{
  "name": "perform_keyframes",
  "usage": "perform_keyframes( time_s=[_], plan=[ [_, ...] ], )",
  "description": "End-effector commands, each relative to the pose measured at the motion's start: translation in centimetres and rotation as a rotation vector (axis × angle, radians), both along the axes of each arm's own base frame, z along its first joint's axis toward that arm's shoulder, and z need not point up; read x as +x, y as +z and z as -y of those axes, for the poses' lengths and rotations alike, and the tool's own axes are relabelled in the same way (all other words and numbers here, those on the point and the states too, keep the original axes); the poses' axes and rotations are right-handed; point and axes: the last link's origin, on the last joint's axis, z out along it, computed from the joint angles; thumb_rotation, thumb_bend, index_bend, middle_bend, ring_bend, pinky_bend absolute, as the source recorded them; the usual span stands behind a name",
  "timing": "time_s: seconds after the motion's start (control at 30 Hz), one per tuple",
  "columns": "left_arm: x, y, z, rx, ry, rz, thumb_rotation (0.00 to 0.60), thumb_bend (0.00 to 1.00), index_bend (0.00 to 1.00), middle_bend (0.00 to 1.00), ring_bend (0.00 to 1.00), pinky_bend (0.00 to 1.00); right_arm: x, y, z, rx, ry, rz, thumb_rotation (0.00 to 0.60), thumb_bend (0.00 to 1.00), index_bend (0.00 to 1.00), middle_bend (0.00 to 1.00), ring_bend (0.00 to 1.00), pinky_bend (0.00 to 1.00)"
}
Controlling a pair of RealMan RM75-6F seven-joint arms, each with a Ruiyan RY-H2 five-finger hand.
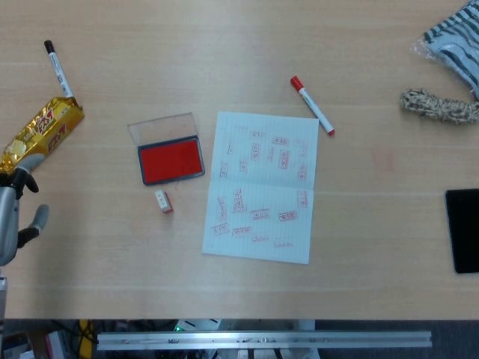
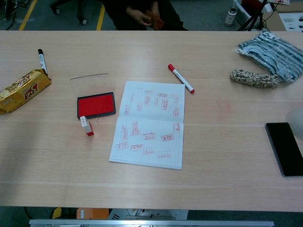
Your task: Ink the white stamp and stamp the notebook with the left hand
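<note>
The small white stamp [image 1: 162, 200] [image 2: 85, 125] with a red base sits on the table just in front of the open red ink pad [image 1: 171, 161] [image 2: 96, 104]. The open notebook [image 1: 262, 187] [image 2: 149, 124], covered with several red stamp marks, lies right of the pad. In the head view my left hand [image 1: 13, 217] shows only partly at the far left edge, far from the stamp, fingers apart and holding nothing. In the chest view a pale rounded object peeks in at the right edge; my right hand is out of view.
A gold snack pack [image 1: 41, 133] [image 2: 23, 90] and a black marker [image 1: 58, 69] [image 2: 41, 59] lie at the left. A red marker [image 1: 312, 105] [image 2: 181, 78] lies behind the notebook. A black phone [image 1: 464, 230] [image 2: 284, 147], a fuzzy bundle [image 1: 438, 106] and striped cloth [image 1: 453, 37] are at the right.
</note>
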Motion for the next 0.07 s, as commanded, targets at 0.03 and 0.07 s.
perform_keyframes(
  time_s=[0.03,0.07],
  plan=[
    [0.00,0.01,0.06,0.001,0.001,0.001,0.600,0.25,0.24,0.50,0.48,0.67,0.18,-0.15,0.11,0.004,0.006,0.000,0.600,0.22,0.35,0.38,0.29,0.43],
    [-0.01,0.01,0.09,0.000,0.002,0.002,0.600,0.25,0.24,0.50,0.48,0.67,0.24,-0.19,0.15,0.004,0.008,-0.001,0.600,0.22,0.35,0.38,0.29,0.43]
  ],
)
